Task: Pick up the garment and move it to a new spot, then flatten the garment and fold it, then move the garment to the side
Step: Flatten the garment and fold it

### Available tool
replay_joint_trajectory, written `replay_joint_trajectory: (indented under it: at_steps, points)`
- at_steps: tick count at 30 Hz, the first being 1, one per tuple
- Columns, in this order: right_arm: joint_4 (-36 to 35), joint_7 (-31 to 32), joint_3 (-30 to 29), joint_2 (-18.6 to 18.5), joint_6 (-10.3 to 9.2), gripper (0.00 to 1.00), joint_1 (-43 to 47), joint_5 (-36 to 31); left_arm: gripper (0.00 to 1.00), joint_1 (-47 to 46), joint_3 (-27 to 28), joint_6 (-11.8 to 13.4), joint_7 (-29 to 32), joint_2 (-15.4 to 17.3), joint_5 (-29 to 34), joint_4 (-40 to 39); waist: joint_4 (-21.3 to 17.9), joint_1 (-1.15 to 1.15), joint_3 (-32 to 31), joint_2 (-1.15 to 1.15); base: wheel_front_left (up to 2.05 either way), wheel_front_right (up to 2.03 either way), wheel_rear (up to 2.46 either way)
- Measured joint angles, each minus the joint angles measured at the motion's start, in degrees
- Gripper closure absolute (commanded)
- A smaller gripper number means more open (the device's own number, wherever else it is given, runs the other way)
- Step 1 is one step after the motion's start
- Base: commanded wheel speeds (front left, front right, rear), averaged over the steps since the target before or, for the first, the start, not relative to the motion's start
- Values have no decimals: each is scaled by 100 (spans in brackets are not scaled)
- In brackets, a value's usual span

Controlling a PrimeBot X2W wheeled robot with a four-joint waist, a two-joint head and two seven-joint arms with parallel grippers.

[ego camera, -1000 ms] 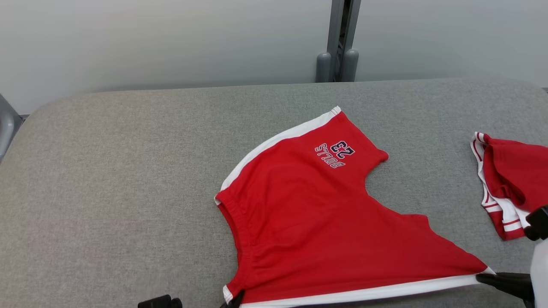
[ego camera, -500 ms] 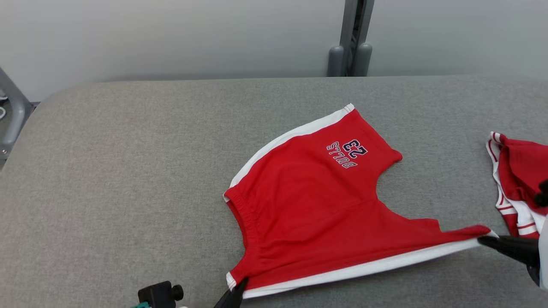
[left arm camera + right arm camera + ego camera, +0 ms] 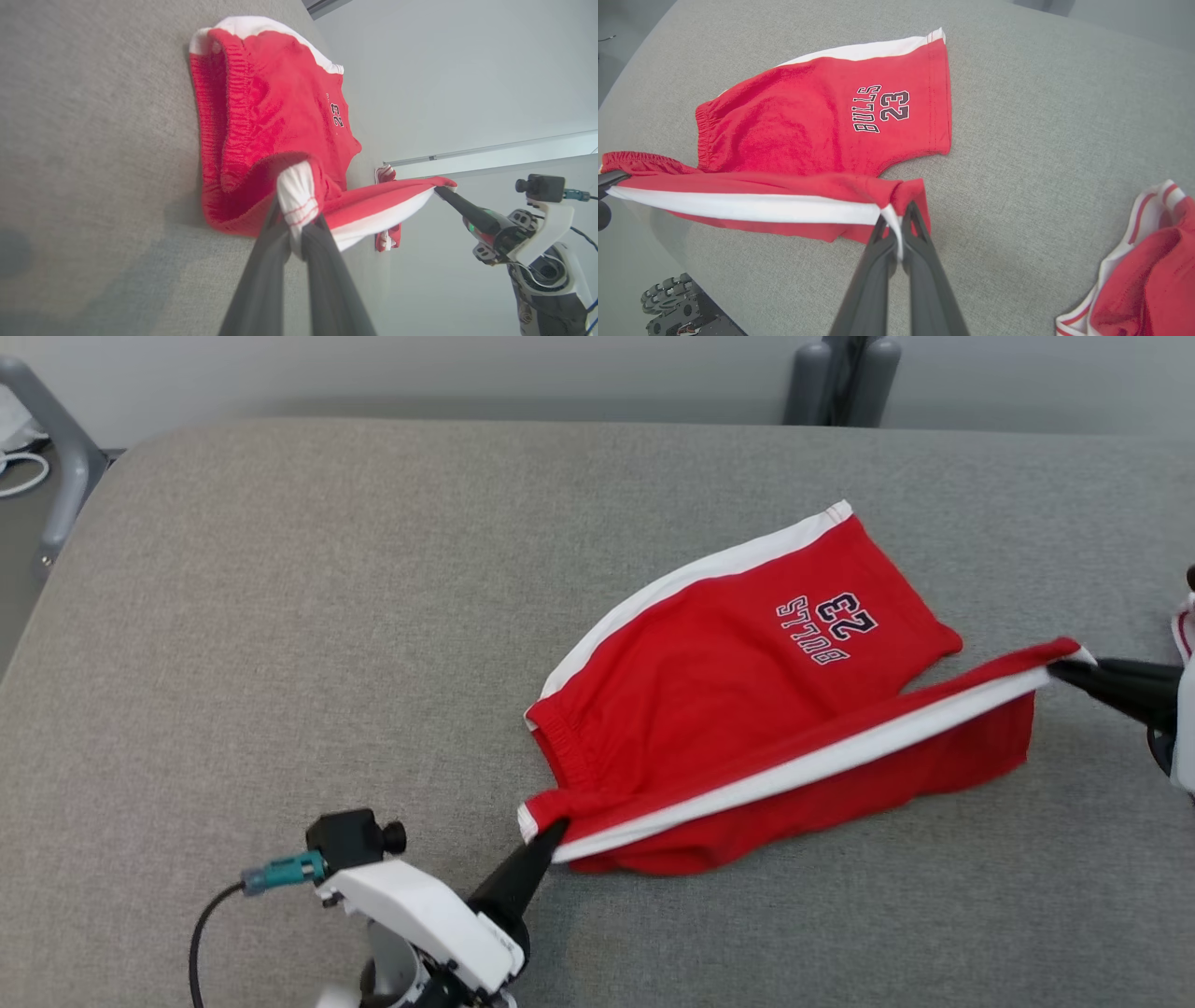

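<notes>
Red shorts on a grey table, near side lifted and pulled taut.
The shorts sit right of the table's centre, the leg printed "BULLS 23" lying flat. The left gripper is clamped tight on the waistband corner, the right gripper clamped on the hem corner of the other leg, the white side stripe stretched straight between them. A second red-and-white garment lies apart, further right.
</notes>
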Motion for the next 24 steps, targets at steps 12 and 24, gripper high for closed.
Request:
replay_joint_trajectory:
  at_steps: [12, 24]
  points:
    - [891, 811, -469, 1112, -7, 100, -1313, -938, 100, -1404, 212, 209, 495, 129, -26, 24, 298, 0, 717, 0, 0, 0, 0]
    - [1755, 946, -526, 1564, -10, 100, -2294, -1496, 100, -2538, 79, 23, 588, -113, 86, 960, 609, 0, 1384, 0, 0, 0, 0]
